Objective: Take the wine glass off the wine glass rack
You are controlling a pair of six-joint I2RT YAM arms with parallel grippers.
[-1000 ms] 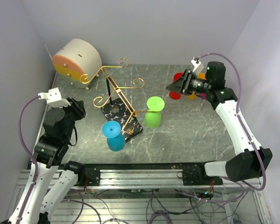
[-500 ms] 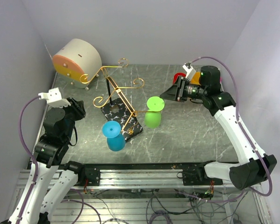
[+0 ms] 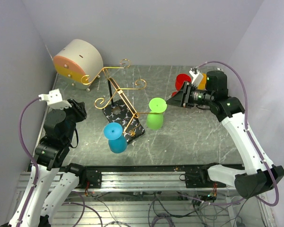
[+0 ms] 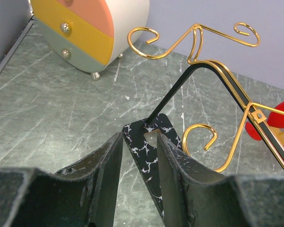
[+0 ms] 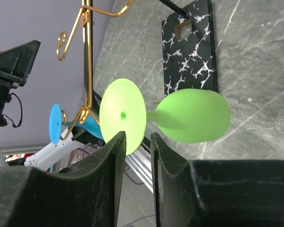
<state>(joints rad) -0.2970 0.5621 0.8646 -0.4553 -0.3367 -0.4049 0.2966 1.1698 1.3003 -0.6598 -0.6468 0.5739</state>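
The wine glass rack (image 3: 120,97) has gold scroll arms, a black post and a black veined base (image 3: 124,120). A green wine glass (image 3: 155,113) hangs upside down from its right arm. A blue wine glass (image 3: 116,137) hangs from its front arm. My right gripper (image 3: 173,100) is open and empty just right of the green glass's foot. In the right wrist view the green foot (image 5: 123,116) sits at my fingertips (image 5: 138,137), and the bowl (image 5: 194,116) lies beyond. My left gripper (image 3: 78,109) is open and empty left of the rack; its wrist view shows the base (image 4: 154,146) beyond the gripper (image 4: 139,138).
A round beige drum with an orange face (image 3: 78,59) stands at the back left. A red glass (image 3: 182,80) and an orange one (image 3: 202,80) stand at the back right behind my right arm. Walls close in on both sides.
My right gripper has swung from the red and orange glasses toward the front, up to the green glass's foot. The left arm has not moved.
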